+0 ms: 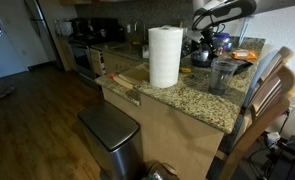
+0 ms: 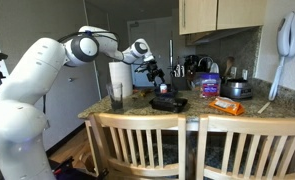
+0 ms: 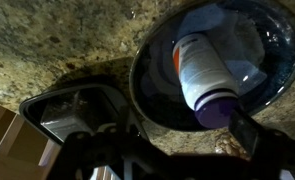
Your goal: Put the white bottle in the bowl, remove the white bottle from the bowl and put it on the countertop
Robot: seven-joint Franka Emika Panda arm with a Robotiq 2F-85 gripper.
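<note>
In an exterior view, one paper towel roll (image 1: 165, 55) stands upright near the edge of the speckled stone desk (image 1: 192, 103). A single clear tumbler (image 1: 222, 75) is near it, and the arm (image 1: 225, 12) reaches in overhead. The bowl can be made out under the hand here, and one bin (image 1: 112, 130) sits on the floor below. In an exterior view from the seating side, two wooden chairs (image 2: 142, 140) face the desk. There the hand (image 2: 159, 78) hangs just above one dark bowl (image 2: 168, 103), probably lined up over it so it can come straight down. The wrist view looks down into that bowl, where the one white bottle (image 3: 202, 70) lies on its side with its purple cap nearest the hand. It has likely settled where the curved inner wall let it roll. The hand stands open and grips nothing. So the bottle is in the bowl, and lifting it back out onto the desk looks like the remaining part.
</note>
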